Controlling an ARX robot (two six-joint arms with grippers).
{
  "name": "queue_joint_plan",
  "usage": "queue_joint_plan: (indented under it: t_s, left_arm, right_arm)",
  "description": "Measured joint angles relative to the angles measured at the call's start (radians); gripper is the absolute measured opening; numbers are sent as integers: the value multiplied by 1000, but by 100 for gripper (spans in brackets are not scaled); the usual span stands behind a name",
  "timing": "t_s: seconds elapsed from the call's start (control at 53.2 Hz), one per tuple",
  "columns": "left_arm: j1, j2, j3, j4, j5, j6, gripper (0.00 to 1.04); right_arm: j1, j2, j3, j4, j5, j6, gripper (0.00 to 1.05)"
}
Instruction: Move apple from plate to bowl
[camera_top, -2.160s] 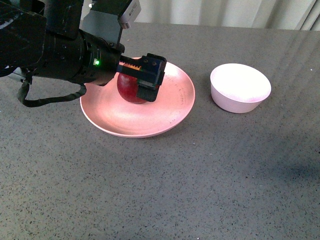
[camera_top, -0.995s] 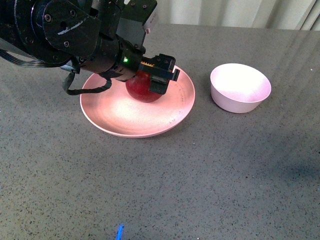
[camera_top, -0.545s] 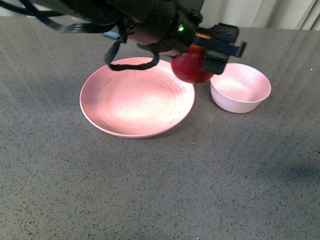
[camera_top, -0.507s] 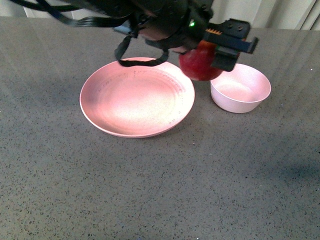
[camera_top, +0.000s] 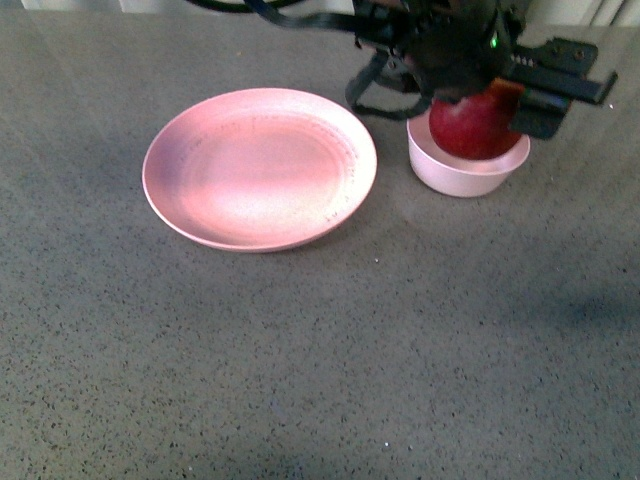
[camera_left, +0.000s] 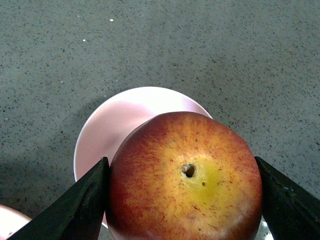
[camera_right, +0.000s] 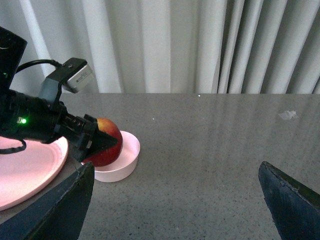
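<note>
Hiding much of bowl (camera_top: 450, 178), apple (camera_top: 475, 125) is clamped btwn L fingers (camera_left: 85, 205); R fingers (camera_right: 50, 212) spread wide, empty

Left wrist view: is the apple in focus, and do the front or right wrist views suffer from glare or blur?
Left wrist view: the apple is sharp and evenly lit, stem pit crisp. Front view: a washed-out bright patch across the plate, otherwise clear. Right wrist view: scene sharp, but the right gripper's fingers are dark, soft-edged silhouettes.
</note>
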Motion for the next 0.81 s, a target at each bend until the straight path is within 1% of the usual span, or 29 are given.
queue_joint_plan:
  t_s: [0.338,0.582,0.601,0.638,0.714,0.77,0.808]
  left_arm:
    - [3,71,154,-43,-6,-5,74]
    - [7,105,168,-47,-6,-8,74]
    - [7,107,168,-47,-6,-9,75]
    - [8,109,167,-47,-6,-9,84]
    - [10,111,166,-44,-6,-9,97]
    - [12,111,162,-37,-6,-11,95]
    - [15,111,156,-32,-6,-13,96]
  right_arm:
    - [0,0,0,0,0,0,96]
    - [0,0,0,0,0,0,96]
    - [0,0,0,0,0,0,96]
    - [0,0,0,0,0,0,96]
    - [0,0,0,0,0,0,96]
    - [0,0,0,0,0,0,96]
    - [0,0,0,0,0,0,96]
